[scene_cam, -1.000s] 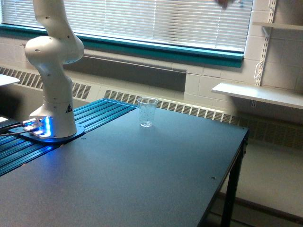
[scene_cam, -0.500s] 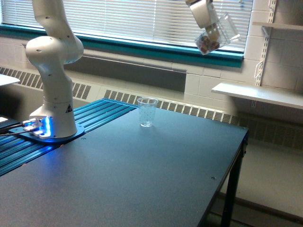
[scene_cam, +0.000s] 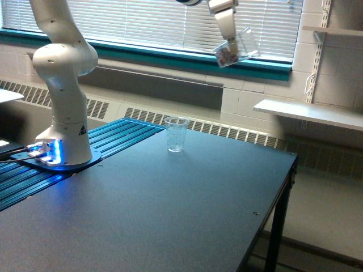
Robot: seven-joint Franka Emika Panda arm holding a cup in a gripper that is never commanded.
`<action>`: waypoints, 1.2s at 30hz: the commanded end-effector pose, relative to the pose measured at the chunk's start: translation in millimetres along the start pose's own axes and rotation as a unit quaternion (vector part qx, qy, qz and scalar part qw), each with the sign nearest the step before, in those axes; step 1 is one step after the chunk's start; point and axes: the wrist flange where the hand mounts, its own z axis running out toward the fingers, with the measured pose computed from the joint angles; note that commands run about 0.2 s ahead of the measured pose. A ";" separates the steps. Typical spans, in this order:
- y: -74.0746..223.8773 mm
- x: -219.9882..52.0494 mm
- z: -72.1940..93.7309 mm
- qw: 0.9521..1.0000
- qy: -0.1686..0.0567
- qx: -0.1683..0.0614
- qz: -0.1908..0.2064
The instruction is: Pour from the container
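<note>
Clear plastic container (scene_cam: 237, 46) is being held high above the dark table (scene_cam: 170, 215), in front of the window blinds (scene_cam: 170, 25), tilted with its mouth towards the exterior view's right. It is being clasped by the gripper (scene_cam: 228, 44), jaws closed on it; small dark contents are being seen inside. A taller speckled cup (scene_cam: 176, 134) is standing upright on the table, well below, apart from the robot base (scene_cam: 63, 144).
</note>
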 end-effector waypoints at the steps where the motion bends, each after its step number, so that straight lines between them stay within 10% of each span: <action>1: -5.2 -51.5 -4.1 0.999 -0.025 -0.005 -0.019; 36: -26.1 -198.1 -18.3 0.993 -0.104 0.019 0.058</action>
